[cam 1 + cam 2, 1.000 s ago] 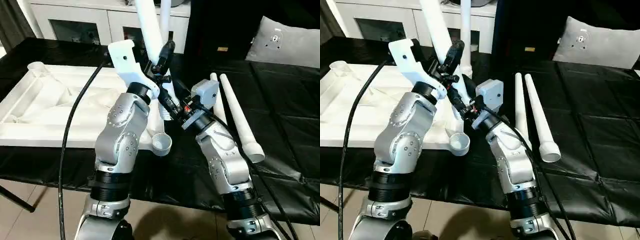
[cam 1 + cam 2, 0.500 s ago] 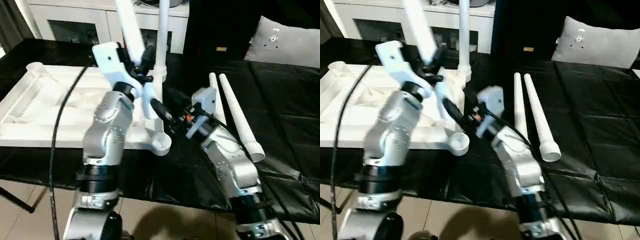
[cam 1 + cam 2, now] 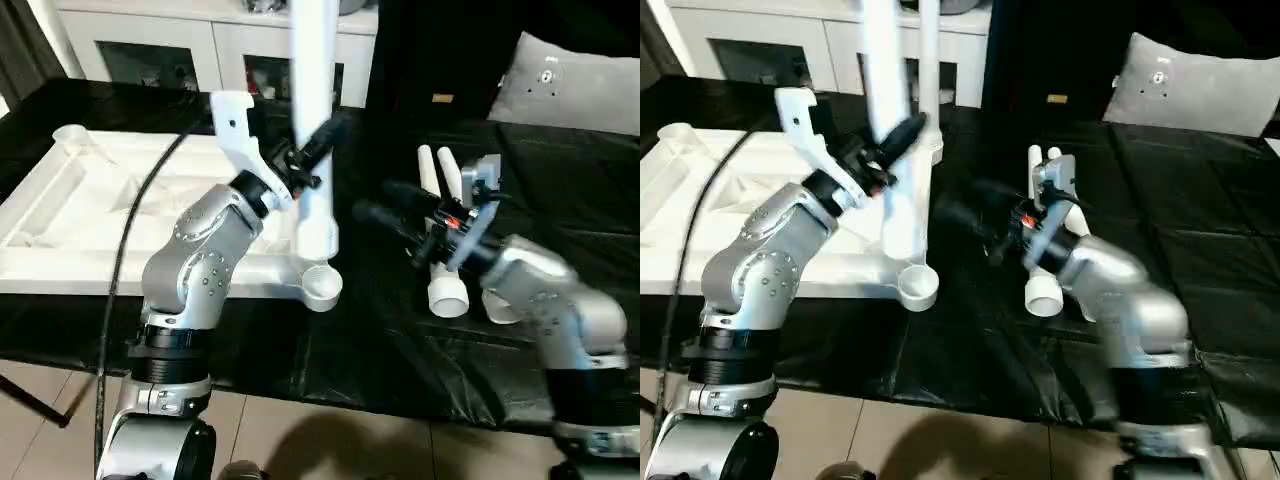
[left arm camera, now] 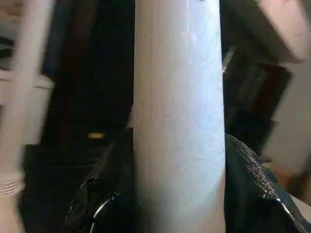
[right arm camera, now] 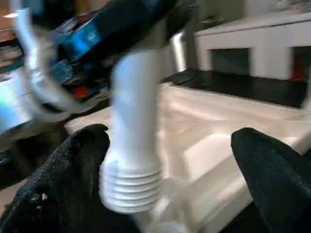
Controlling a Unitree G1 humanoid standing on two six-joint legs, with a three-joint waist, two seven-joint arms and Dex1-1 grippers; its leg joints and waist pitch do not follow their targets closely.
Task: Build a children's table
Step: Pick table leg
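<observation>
Leg over the corner hole

My left end effector (image 3: 318, 150) grasps a leg (image 3: 315, 130) above the empty corner socket (image 3: 322, 285); my right end effector (image 5: 160, 160) is released, showing the ribbed end.

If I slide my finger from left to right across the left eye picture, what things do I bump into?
The tabletop → the left end effector holding a leg upright → the right end effector → two loose legs lying on the black cover → a grey pillow.
</observation>
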